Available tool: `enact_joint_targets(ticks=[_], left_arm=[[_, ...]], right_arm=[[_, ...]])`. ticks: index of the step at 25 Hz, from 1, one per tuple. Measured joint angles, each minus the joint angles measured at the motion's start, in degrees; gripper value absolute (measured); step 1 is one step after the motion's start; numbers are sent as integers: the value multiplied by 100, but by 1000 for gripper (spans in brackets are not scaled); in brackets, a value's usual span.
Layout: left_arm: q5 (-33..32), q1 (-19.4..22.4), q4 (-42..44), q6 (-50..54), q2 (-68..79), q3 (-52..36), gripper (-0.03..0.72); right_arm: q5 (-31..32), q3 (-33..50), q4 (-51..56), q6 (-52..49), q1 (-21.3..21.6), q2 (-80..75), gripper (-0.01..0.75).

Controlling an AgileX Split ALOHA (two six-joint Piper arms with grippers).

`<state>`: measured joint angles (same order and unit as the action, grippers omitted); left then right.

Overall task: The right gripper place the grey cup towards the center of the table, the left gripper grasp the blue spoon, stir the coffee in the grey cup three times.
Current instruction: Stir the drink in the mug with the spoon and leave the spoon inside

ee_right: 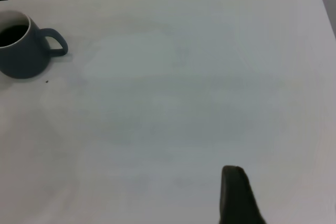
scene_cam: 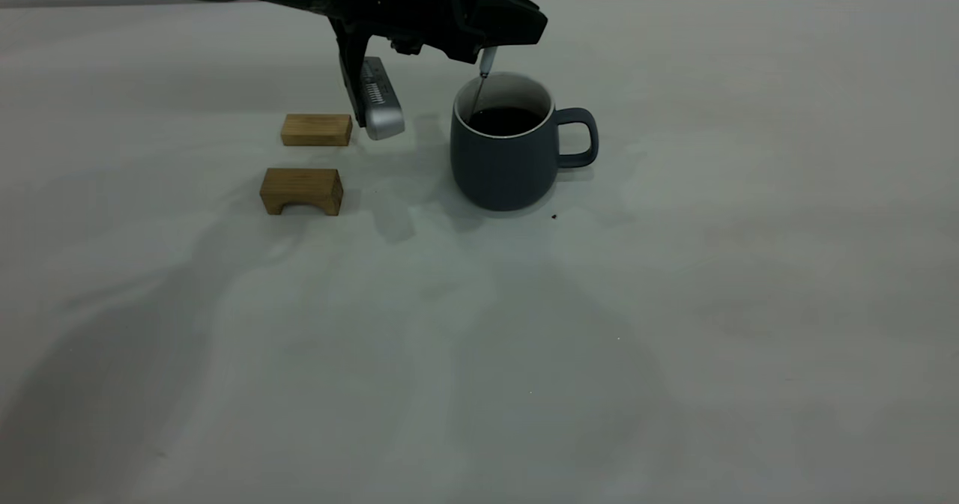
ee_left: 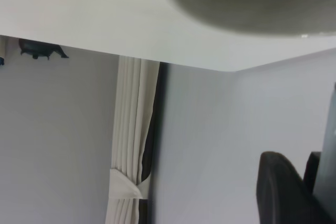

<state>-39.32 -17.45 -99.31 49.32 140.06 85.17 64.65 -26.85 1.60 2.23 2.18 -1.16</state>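
Stirring step in hand, upper centre: left gripper point(scene_cam: 491, 43) clenched on blue spoon point(scene_cam: 483, 77) inside grey cup point(scene_cam: 509, 156); next, gentle circles needed.

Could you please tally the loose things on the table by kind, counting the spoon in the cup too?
Wooden blocks: 2, one flat and one arched
Grey cup, holding coffee: 1
Blue spoon, held by the left pincer, dipping into the cup: 1
Total: 4
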Motion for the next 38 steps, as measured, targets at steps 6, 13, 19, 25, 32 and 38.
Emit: enact_joint_targets(ticks=[6, 13, 19, 25, 32, 38], left_arm=[[28, -111, 1, 4, 387, 522, 137], [-313, -274, 38, 6, 421, 613, 137], [-838, -189, 546, 24, 421, 613, 137], [-895, 108, 738, 44, 421, 613, 137], [-741, 113, 61, 44, 489, 705, 137], [-795, -154, 70, 44, 715, 781, 137]], right_arm=[[0, 0, 0, 0, 0, 0, 483], [0, 0, 0, 0, 0, 0, 483], [0, 0, 0, 0, 0, 0, 483], [0, 0, 0, 0, 0, 0, 483], [0, 0, 0, 0, 0, 0, 483], [0, 0, 0, 0, 0, 0, 483]])
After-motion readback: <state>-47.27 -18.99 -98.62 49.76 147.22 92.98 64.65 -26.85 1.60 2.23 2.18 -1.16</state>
